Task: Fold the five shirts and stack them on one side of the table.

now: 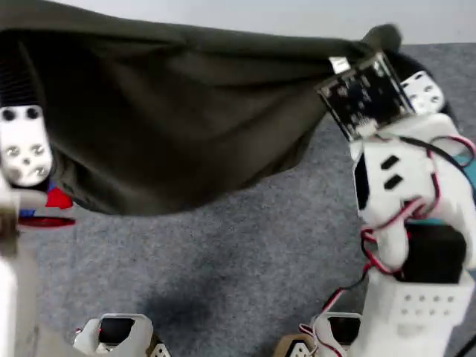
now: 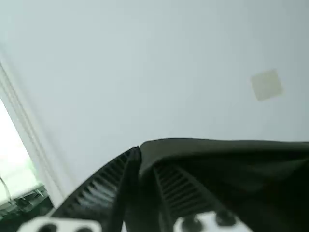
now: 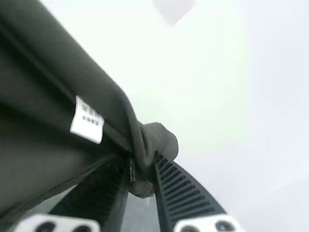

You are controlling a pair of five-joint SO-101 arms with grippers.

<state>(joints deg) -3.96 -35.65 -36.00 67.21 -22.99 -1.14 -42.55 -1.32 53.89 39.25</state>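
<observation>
A dark olive shirt (image 1: 178, 126) hangs stretched between the two arms, above the grey worktop (image 1: 245, 260). Its top edge runs almost straight from the far left to the far right, and the rest of the cloth sags beneath it in a loose curve that is deepest toward the left. Whether the lowest fold touches the worktop, I cannot tell. The left gripper (image 2: 141, 157) has its black ribbed fingers (image 2: 111, 176) pressed onto one corner of that top edge, with the cloth pinched between them and running off to the side. The right gripper (image 3: 143, 169) holds the opposite corner, where its fingers (image 3: 178, 193) squeeze a small bunched knot of fabric that bulges out past the tips. A white label (image 3: 87, 121) is sewn to the shirt close to this grip. The right arm (image 1: 394, 186) stands tall at the right with red and black wires looped along it and a dark circuit board (image 1: 364, 93) at its wrist. The left arm (image 1: 26, 149) rises at the left edge. Beside it, under the hanging cloth, sits something red and blue (image 1: 53, 199) that I cannot make out.
</observation>
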